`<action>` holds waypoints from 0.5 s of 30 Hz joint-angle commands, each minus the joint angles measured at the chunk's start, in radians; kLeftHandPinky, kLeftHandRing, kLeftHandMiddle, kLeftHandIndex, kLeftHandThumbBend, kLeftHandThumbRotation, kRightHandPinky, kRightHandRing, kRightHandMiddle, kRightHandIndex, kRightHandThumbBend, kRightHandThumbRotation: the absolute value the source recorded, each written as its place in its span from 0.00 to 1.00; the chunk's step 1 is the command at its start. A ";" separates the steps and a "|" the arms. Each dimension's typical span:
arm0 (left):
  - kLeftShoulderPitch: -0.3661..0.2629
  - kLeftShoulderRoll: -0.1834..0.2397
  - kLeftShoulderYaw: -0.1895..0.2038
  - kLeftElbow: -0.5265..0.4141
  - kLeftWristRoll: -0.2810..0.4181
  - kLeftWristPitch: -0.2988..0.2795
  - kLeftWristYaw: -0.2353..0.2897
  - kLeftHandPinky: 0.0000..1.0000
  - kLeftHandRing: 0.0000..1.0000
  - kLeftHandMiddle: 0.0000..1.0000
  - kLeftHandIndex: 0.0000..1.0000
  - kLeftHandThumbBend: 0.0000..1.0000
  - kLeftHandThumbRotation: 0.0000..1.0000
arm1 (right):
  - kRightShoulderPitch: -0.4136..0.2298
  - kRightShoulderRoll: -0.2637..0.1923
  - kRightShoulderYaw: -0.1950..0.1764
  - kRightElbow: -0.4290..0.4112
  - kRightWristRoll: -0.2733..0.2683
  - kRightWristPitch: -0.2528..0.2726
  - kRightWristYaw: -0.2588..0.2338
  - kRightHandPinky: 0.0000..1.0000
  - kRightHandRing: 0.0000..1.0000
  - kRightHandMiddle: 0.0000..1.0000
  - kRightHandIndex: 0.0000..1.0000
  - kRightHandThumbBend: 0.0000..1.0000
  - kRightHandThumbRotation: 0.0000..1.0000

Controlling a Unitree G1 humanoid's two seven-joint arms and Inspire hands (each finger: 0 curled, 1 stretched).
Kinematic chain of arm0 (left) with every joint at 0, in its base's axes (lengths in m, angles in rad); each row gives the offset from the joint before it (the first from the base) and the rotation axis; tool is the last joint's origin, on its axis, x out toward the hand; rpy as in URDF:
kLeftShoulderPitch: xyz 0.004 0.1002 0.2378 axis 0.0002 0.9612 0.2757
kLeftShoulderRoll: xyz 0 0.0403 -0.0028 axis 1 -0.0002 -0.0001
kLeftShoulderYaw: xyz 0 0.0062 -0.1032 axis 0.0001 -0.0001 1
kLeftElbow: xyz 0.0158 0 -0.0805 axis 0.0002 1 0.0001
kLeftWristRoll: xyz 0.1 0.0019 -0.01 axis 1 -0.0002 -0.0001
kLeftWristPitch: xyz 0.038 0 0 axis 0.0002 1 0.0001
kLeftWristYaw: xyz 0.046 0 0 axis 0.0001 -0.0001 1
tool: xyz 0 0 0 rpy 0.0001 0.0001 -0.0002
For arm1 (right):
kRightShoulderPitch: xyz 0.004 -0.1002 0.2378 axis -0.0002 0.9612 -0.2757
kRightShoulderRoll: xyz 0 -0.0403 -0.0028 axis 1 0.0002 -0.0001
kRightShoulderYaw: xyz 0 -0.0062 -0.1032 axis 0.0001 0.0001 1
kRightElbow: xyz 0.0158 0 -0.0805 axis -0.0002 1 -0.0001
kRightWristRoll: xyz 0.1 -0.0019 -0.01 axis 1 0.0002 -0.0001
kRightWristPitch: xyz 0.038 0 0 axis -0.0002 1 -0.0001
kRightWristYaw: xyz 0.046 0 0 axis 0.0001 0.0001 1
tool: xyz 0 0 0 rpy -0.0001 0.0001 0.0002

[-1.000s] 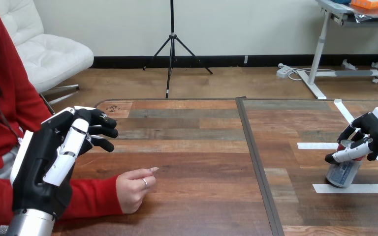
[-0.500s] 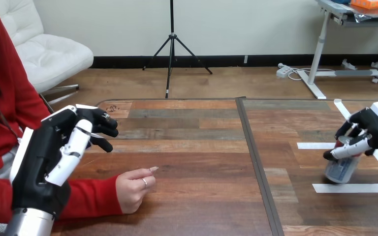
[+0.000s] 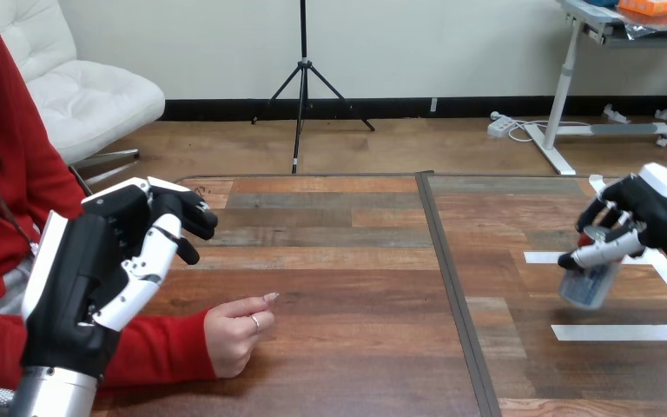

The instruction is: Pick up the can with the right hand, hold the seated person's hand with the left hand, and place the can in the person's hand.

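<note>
Now that the can [image 3: 587,283] has lifted clear of the table [image 3: 339,261], tilted beneath the clamped fingers of my right hand [image 3: 651,213], I count the pick done, while my left hand [image 3: 95,278], fingers loose and empty, hovers apart from the person's hand [image 3: 233,334] below its fingertips.

At 8 o'clock the left hand [image 3: 95,278] stands raised on its silver forearm [image 3: 52,395], fingers relaxed and reaching toward 1 o'clock, holding nothing. At 3 o'clock the right hand [image 3: 656,208] has fingers and thumb curled round the can [image 3: 586,285].
</note>
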 commanded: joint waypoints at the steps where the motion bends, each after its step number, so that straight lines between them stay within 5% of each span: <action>1: -0.065 0.028 -0.010 0.025 0.048 -0.059 0.009 0.37 0.53 0.52 0.46 0.00 0.43 | -0.125 -0.039 -0.012 -0.097 0.009 -0.034 -0.007 0.42 0.42 0.48 0.51 0.74 0.00; 5: -0.067 0.034 -0.012 0.035 0.094 -0.087 0.020 0.38 0.53 0.52 0.46 0.02 0.38 | -0.118 -0.042 -0.015 -0.113 0.012 -0.065 -0.009 0.43 0.42 0.47 0.50 0.74 0.00; 15: -0.068 0.048 -0.016 0.048 0.162 -0.124 0.033 0.41 0.57 0.55 0.47 0.32 0.11 | -0.115 -0.039 -0.024 -0.138 0.021 -0.079 0.007 0.38 0.41 0.47 0.50 0.73 0.00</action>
